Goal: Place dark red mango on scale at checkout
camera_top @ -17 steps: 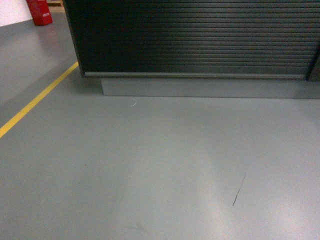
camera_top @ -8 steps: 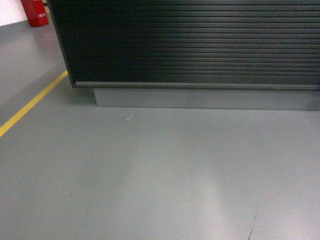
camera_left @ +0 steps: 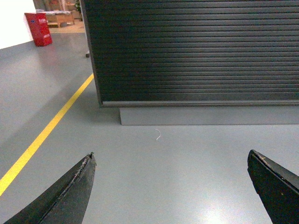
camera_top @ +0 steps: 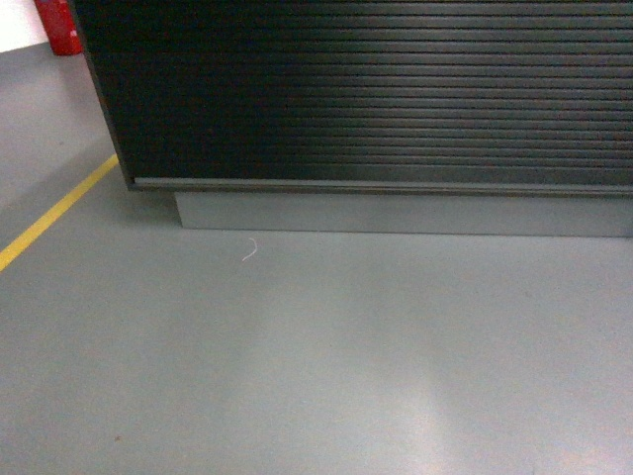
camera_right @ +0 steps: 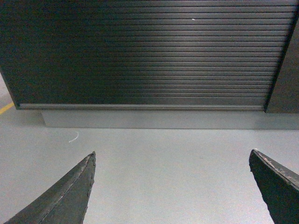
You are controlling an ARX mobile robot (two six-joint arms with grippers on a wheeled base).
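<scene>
Two sets of claws show on my wrist feeds, and both stand spread wide with nothing between the fingers. My left gripper [camera_left: 170,186] hangs over bare grey floor [camera_top: 326,356], its dark tips at 7 and 5 o'clock of that feed; my right gripper [camera_right: 170,186] looks the same. From each claw, the checkout [camera_top: 376,94] sits at 12 o'clock, well apart: a dark slatted front panel on a grey plinth [camera_top: 396,213]. I cannot see its top from any camera, so neither the mango nor the scale shows. On the head feed a yellow floor line [camera_top: 54,215] runs off at 9 o'clock, a red container [camera_top: 57,25] stands at 11 o'clock, and a small white scrap [camera_top: 249,250] lies just before the plinth.
</scene>
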